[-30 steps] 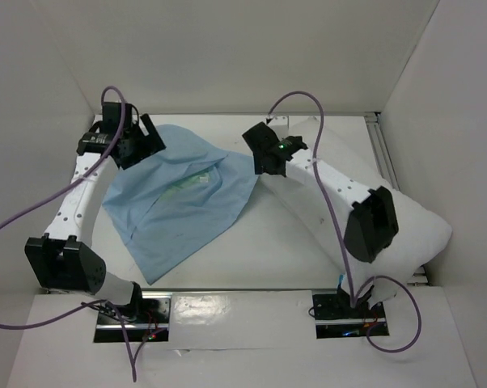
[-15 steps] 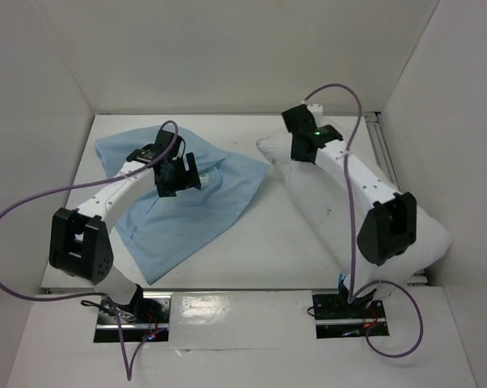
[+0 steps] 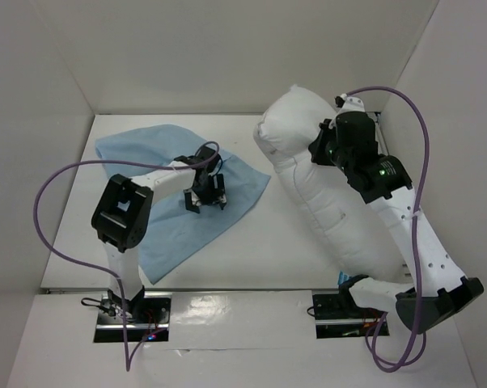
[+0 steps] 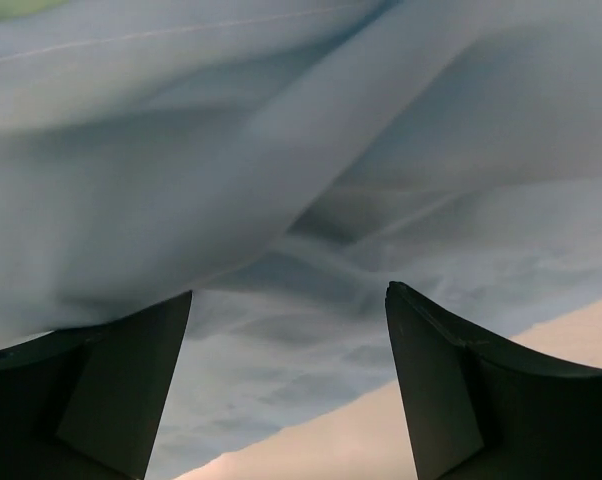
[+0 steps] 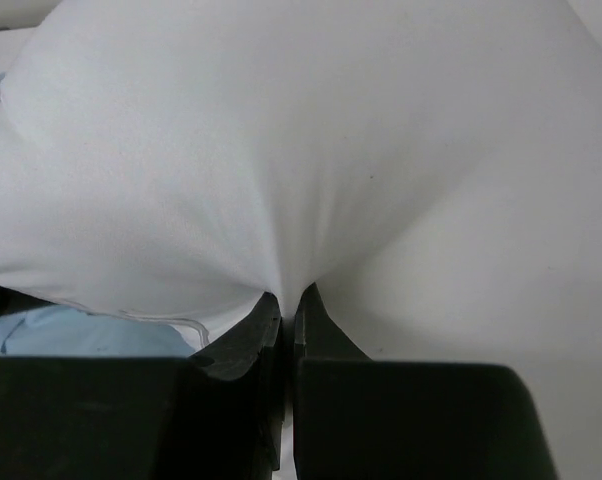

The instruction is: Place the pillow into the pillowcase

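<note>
**Q:** Where do the task's things lie?

**A:** The pillowcase point(image 3: 142, 158) is spread, light-blue face up, on the left half of the tabletop point(image 3: 260, 242). The pillow point(image 3: 308, 190) occupies the right half. Its far end is raised and bunched, and its near end rests by the right arm's base. Whether the pillow touches the pillowcase's right corner cannot be told.

**Q:** What is the state of each tool?

**A:** The right tool point(image 5: 286, 298) is closed on a pinch of the pillow's white cover, and the cloth puckers into the jaws. The left tool point(image 4: 289, 290) hangs just over the wrinkled pillowcase with its jaws wide apart, gripping nothing.

**Q:** How will each thing handle, and where should it be held?

**A:** Judging by its sag, the pillow is light, plump and compressible. A pinch of cover carries it, but the filling droops and a small fold may slip free. A corner or end seam should give a firmer hold. The pillowcase is thin and limp. It is probably best gripped by a single layer at the open hem, so the mouth gapes rather than shuts. Where that hem lies is not plain in these views.
</note>
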